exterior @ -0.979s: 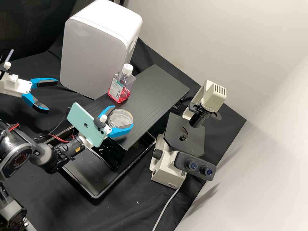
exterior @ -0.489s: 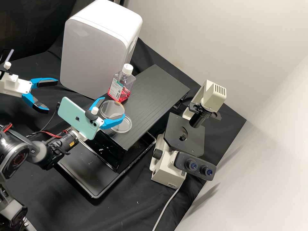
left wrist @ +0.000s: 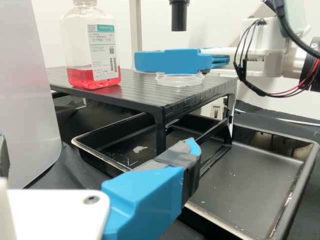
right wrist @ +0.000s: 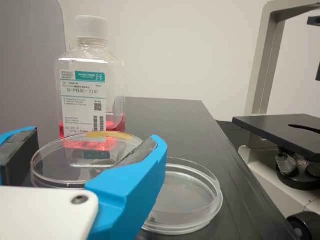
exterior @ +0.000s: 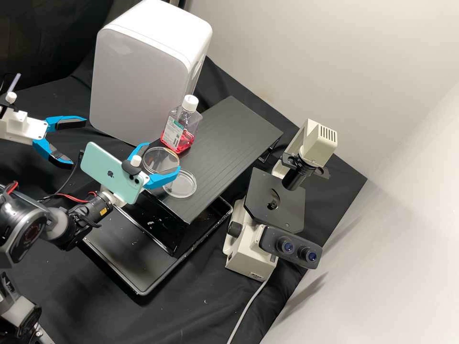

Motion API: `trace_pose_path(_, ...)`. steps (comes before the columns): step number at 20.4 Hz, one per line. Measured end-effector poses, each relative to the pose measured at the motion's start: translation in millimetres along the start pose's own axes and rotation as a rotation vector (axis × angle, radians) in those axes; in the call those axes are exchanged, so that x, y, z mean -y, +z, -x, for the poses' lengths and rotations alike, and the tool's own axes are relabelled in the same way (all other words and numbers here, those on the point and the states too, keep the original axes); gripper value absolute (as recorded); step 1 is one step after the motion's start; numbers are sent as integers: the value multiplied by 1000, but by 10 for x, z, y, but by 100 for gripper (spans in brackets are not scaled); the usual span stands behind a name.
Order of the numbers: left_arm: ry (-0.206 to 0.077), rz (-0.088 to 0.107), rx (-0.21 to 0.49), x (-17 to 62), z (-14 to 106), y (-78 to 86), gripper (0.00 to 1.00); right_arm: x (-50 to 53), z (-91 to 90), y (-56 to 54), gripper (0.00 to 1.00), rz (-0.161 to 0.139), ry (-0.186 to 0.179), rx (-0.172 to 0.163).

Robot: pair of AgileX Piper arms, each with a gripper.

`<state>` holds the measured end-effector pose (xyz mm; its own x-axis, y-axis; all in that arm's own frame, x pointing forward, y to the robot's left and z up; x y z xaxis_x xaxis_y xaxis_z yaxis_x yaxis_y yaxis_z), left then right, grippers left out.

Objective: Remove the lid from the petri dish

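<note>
The clear petri dish lid [exterior: 158,161] hangs tilted above the black platform [exterior: 229,134], with my right gripper [exterior: 162,157] shut on its rim. The open dish base [exterior: 180,184] lies on the platform just right of the lid. In the right wrist view the lid [right wrist: 85,157] sits between my blue fingers [right wrist: 135,175], and the base [right wrist: 187,195] rests lower and beyond. My left gripper [exterior: 76,142] stands open with nothing in it at the far left, well apart from the dish. From the left wrist view the base [left wrist: 179,79] shows under the right gripper's blue finger [left wrist: 172,60].
A bottle of pink liquid [exterior: 180,125] stands on the platform behind the lid. A white box [exterior: 143,67] rises at the back left. A black tray [exterior: 143,267] lies under the platform. A microscope [exterior: 282,200] stands to the right.
My right gripper has lifted the lid off the dish and carried it up and to the left. The base stays on the platform. The left arm has not moved.
</note>
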<state>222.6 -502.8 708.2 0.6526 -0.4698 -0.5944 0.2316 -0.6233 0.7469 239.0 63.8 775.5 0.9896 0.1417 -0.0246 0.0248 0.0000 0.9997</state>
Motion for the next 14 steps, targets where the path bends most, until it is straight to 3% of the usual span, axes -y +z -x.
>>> trace_pose_path(14,0,0,0,0,0,0,100,44,-8,27,0,8,-9,19)
